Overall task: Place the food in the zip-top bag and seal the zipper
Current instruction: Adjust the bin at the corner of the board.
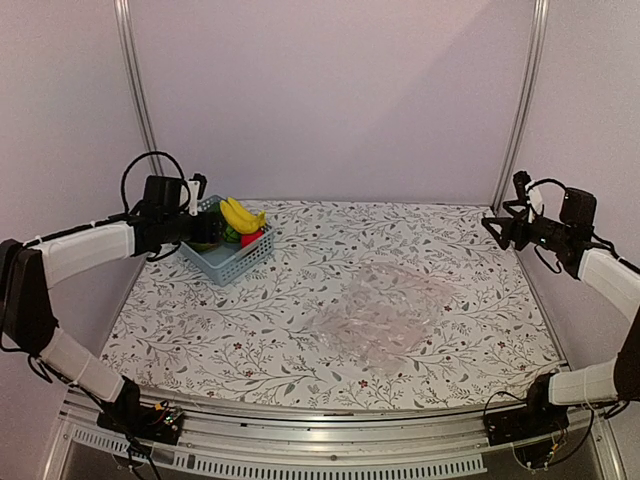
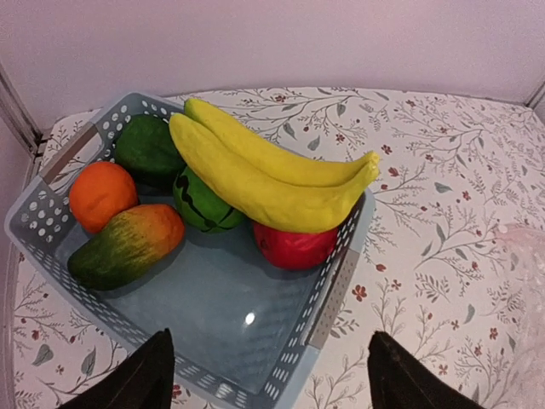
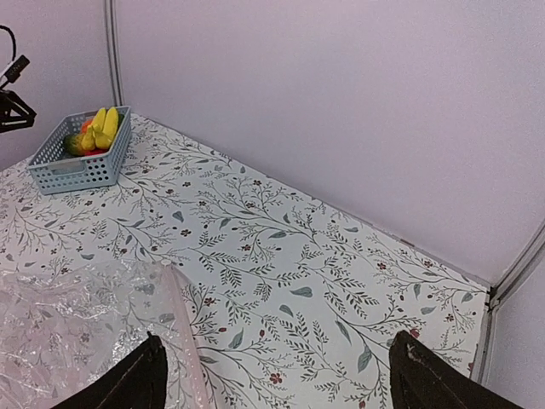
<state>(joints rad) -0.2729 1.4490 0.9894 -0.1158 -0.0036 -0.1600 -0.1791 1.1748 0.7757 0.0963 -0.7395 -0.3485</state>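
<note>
The food lies in a light-blue basket (image 1: 228,258): yellow bananas (image 2: 272,175), an orange (image 2: 100,192), a red piece (image 2: 294,247), a green piece (image 2: 146,146), a striped green piece (image 2: 203,204) and an orange-green piece (image 2: 126,245). The bananas also show in the top view (image 1: 241,215). My left gripper (image 2: 266,383) is open and empty, just above the basket's near rim. The clear zip-top bag (image 1: 385,310) lies flat mid-table. Its zipper strip (image 3: 180,328) shows in the right wrist view. My right gripper (image 3: 277,383) is open and empty, held high at the right (image 1: 497,224).
The floral cloth (image 1: 330,250) covers the whole table. Pale walls and metal posts (image 1: 135,90) close the back and sides. The basket sits at the far left corner (image 3: 78,153).
</note>
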